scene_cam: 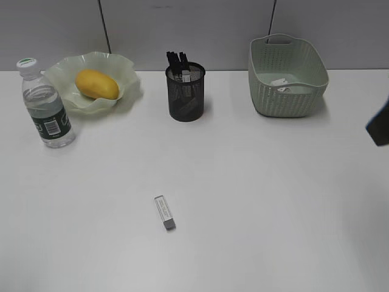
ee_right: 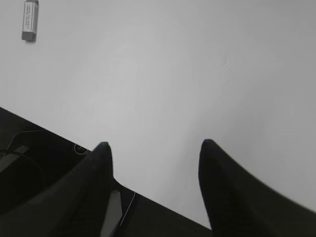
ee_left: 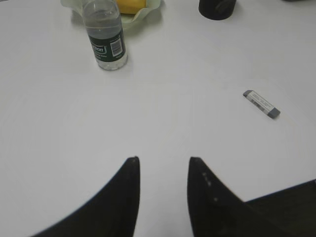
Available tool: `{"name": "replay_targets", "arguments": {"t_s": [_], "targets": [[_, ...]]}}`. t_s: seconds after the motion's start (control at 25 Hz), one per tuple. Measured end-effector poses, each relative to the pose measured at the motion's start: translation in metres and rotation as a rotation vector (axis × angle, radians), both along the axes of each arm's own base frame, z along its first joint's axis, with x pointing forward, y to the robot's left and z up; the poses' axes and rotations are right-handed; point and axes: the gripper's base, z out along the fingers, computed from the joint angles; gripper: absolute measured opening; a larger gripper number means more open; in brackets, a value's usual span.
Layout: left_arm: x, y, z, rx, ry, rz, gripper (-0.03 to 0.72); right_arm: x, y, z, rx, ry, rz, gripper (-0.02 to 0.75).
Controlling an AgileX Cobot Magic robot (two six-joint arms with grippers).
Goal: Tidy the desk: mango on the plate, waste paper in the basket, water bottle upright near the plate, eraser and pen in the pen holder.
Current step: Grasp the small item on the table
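Exterior view: one eraser (scene_cam: 165, 212), loose.

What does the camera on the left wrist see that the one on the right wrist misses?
Only the left wrist view shows the clear plastic water bottle standing upright, the yellow mango on the pale green ruffled glass plate, and the base of the black mesh pen holder. Both wrist views show dark space beyond the table edge. Both show the small grey and white eraser lying on the white desk, and open black gripper fingers.

Matt white desk (scene_cam: 255, 201), glossy translucent glass plate (scene_cam: 124, 70), black wire-mesh pen holder (scene_cam: 185, 100), clear plastic water bottle (scene_cam: 47, 106).
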Motion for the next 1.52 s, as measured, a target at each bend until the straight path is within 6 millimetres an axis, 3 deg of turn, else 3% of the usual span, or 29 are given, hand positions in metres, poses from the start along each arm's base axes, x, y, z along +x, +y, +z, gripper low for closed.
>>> {"name": "replay_targets", "arguments": {"t_s": [0.28,0.68,0.88,1.16,1.32,1.52], "targets": [[0.0,0.0,0.0,0.0,0.0,0.0,0.255,-0.069,-0.038,-0.001,0.092,-0.172,0.0,0.447],[0.0,0.0,0.0,0.0,-0.001,0.0,0.255,-0.129,-0.07,-0.031,0.195,-0.341,-0.013,0.447],[0.001,0.0,0.002,-0.007,-0.026,0.002,0.255,-0.144,-0.078,-0.042,0.241,-0.381,-0.037,0.447],[0.009,-0.002,0.005,0.004,-0.023,-0.003,0.26,-0.146,-0.079,-0.043,0.252,-0.386,-0.045,0.433],[0.03,-0.008,0.013,0.011,0.048,-0.008,0.291,-0.146,-0.079,-0.044,0.254,-0.385,-0.047,0.424],[0.072,-0.023,0.021,-0.024,0.201,-0.022,0.344,-0.146,-0.079,-0.043,0.255,-0.388,-0.047,0.424]]}}
